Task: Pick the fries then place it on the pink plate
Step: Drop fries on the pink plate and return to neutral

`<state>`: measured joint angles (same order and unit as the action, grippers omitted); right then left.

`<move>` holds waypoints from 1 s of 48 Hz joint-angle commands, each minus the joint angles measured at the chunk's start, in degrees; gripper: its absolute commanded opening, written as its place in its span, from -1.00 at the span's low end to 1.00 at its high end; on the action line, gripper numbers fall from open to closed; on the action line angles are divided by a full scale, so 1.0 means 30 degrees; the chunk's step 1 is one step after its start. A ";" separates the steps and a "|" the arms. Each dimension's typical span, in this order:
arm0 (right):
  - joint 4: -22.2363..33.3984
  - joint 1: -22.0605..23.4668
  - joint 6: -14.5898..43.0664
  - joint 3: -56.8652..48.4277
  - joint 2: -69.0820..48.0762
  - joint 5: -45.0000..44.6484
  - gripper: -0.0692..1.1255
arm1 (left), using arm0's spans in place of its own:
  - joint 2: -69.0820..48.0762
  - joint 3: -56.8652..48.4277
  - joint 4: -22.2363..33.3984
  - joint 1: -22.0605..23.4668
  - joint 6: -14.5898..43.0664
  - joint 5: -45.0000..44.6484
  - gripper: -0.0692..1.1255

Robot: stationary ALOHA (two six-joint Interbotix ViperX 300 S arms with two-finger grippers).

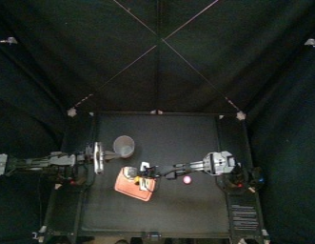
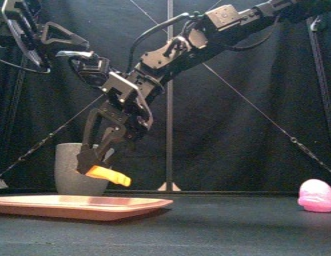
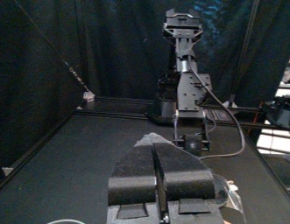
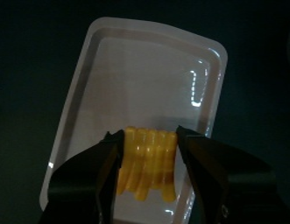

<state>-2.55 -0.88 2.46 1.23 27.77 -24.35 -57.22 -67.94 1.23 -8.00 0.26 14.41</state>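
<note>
The yellow fries (image 2: 108, 176) hang in my right gripper (image 2: 96, 168), which is shut on them a little above the pink plate (image 2: 74, 206). In the right wrist view the fries (image 4: 148, 163) sit between the two jaws with the plate (image 4: 135, 79) spread out beneath. From above, the right gripper (image 1: 148, 172) reaches from the right over the plate (image 1: 131, 186). My left gripper (image 3: 157, 157) is shut and empty, resting at the left (image 1: 96, 155), away from the plate.
A tall grey speckled cup (image 2: 74, 167) stands behind the plate, also seen from above as the cup (image 1: 124, 146). A pink toy (image 2: 315, 195) lies on the table at the right, shown from above as a small pink toy (image 1: 187, 179).
</note>
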 commanded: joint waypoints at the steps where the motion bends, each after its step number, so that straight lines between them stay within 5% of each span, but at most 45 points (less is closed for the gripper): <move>1: -0.0527 -0.0029 -0.0029 0.0498 -0.0586 0.0117 0.53 | 0.0029 0.0410 -0.0029 -0.0059 0.0029 0.0176 -0.90; 9: -0.0820 -0.0088 -0.0029 0.0381 -0.0908 0.0176 0.83 | 0.0029 0.0410 -0.0088 -0.0088 0.0029 0.0205 -0.90; 26: -0.1201 0.0322 0.0000 -0.1758 -0.2461 0.1436 0.83 | 0.0029 0.0352 0.0000 -0.0117 0.0000 0.0234 -0.90; 48: -0.2637 0.2285 -0.0088 -0.9873 -0.7939 0.8965 0.83 | 0.0000 0.0352 -0.0059 -0.0117 0.0000 0.0205 -0.90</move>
<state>-9.93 5.36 2.37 -25.75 8.44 -1.23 -57.30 -67.94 1.14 -8.17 0.26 14.59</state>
